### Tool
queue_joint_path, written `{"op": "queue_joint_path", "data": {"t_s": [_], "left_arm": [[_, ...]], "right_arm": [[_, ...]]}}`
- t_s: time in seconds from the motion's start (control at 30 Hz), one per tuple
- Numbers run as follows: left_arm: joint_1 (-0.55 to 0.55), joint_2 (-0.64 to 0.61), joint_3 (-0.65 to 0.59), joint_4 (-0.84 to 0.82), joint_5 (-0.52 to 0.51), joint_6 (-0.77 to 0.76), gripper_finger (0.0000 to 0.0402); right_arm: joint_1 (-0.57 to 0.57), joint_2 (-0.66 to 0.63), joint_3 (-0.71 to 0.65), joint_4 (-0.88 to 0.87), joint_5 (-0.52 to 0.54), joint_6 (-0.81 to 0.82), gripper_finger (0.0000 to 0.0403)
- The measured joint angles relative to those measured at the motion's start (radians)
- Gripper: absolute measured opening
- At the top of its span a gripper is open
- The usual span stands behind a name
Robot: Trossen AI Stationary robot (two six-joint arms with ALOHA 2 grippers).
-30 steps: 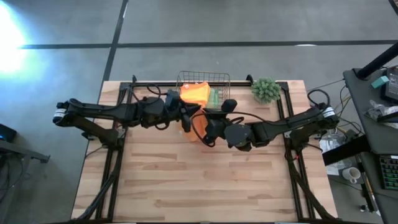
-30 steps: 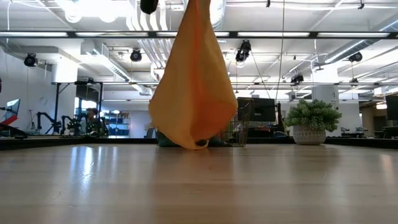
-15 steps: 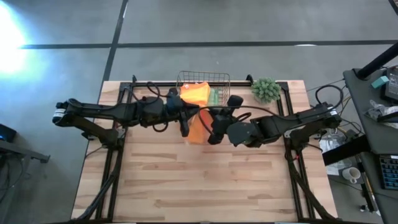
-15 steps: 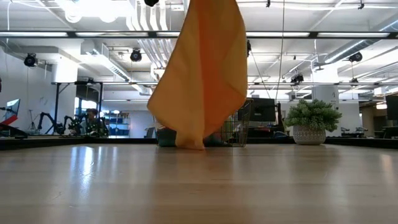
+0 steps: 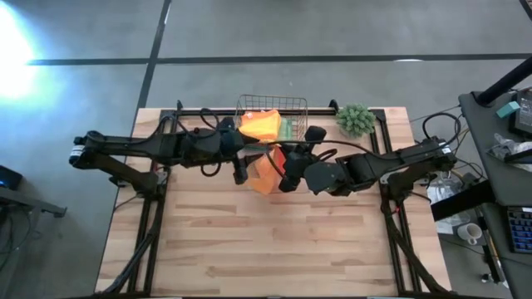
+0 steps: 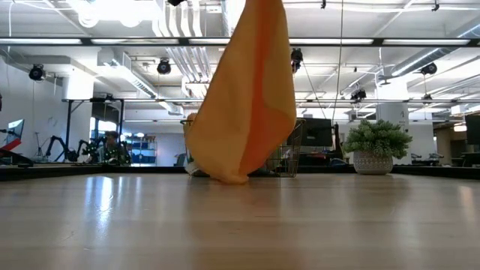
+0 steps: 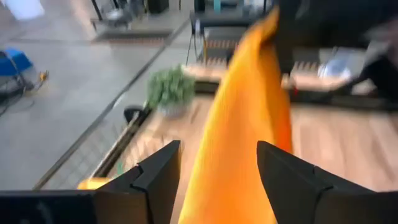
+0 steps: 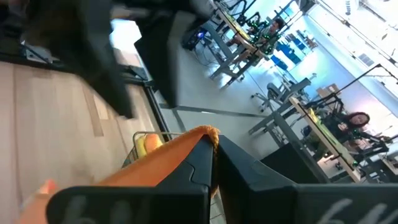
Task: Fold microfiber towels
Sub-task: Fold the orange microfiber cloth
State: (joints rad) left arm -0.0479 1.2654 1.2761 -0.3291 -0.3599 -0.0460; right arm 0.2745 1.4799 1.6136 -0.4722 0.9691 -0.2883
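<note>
The left hand [image 5: 242, 172] is letting go of the orange towel [image 6: 244, 105].

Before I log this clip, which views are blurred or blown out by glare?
High view: white glare bleaches the floor at the picture's left edge. Low view: sharp, ceiling lights bright, the hanging orange microfiber towel crisp. Left wrist view: heavily motion-blurred, the towel streaked between the spread fingers. Right wrist view: foreground arm smeared, the right gripper clear.
</note>
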Motion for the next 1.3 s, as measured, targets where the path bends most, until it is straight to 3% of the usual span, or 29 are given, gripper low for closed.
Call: {"op": "queue_joint_path", "data": {"t_s": [0.17, 0.37, 0.87, 1.3], "left_arm": [[-0.002, -0.004, 0.008, -0.142, 0.028, -0.009, 0.0199], [-0.027, 0.004, -0.067, -0.183, 0.202, -0.046, 0.0199], [-0.034, 0.06, -0.41, 0.256, 0.227, -0.119, 0.0199], [-0.034, 0.258, -0.421, 0.352, 0.228, -0.132, 0.0199]], "right_arm": [[0.0, 0.004, 0.072, -0.006, 0.001, -0.048, 0.0008], [-0.01, 0.009, 0.145, -0.108, 0.0, -0.025, 0.0008], [-0.025, 0.01, 0.162, -0.115, 0.0, -0.036, 0.0008], [-0.036, 0.011, 0.167, -0.117, 0.0, -0.044, 0.0008]]}}
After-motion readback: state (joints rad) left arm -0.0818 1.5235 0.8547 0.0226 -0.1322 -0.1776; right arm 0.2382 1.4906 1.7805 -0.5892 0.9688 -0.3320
